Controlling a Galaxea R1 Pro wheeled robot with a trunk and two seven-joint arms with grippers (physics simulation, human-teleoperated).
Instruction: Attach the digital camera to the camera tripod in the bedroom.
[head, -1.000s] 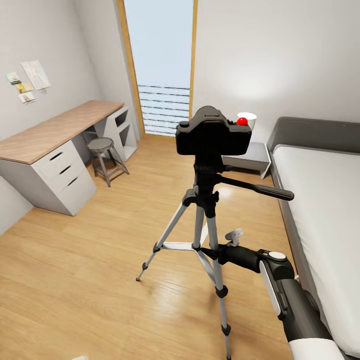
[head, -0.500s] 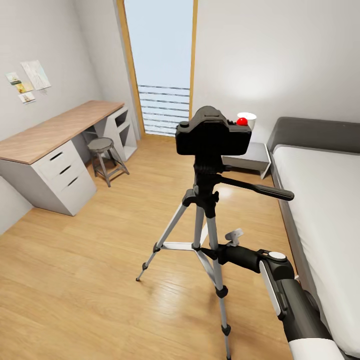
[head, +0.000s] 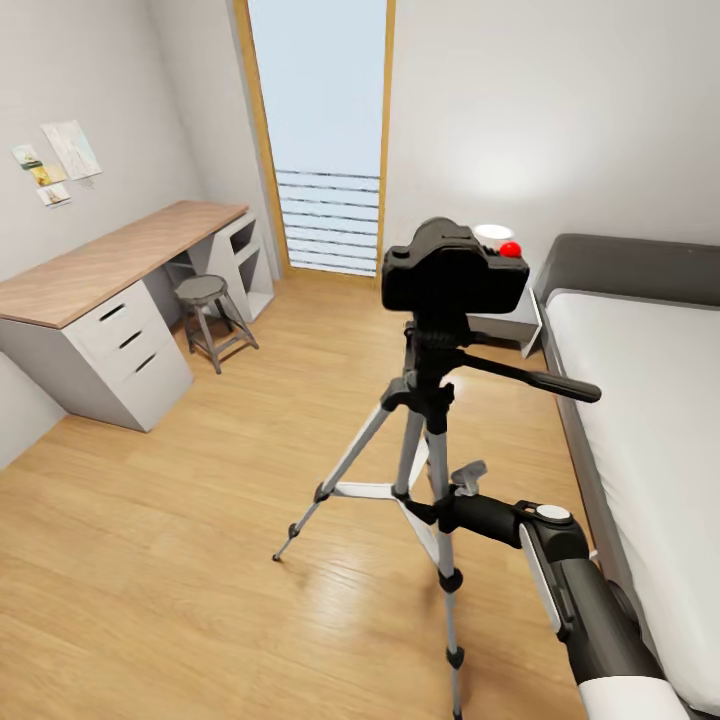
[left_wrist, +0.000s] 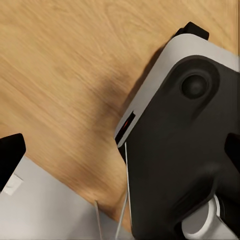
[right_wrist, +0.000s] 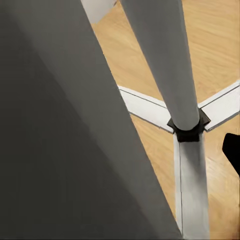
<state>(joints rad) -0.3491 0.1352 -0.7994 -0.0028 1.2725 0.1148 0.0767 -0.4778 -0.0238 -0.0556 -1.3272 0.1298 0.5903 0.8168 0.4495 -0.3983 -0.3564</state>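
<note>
The camera (head: 455, 267) sits on top of the tripod (head: 425, 440) at the middle of the bedroom floor (head: 170, 520), the bed (head: 640, 420) at its 3 o'clock. The right arm's fingers (head: 462, 478) lie against the tripod's legs, half hidden; whether they grip, I cannot tell. The left fingers are cut off.

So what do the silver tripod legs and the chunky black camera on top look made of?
Silver tripod legs: probably brushed metal, pale with a soft sheen, joined by matte black collars that look plastic. Chunky black camera: dull, reflection-free body, likely plastic, with a glossy red button.
</note>
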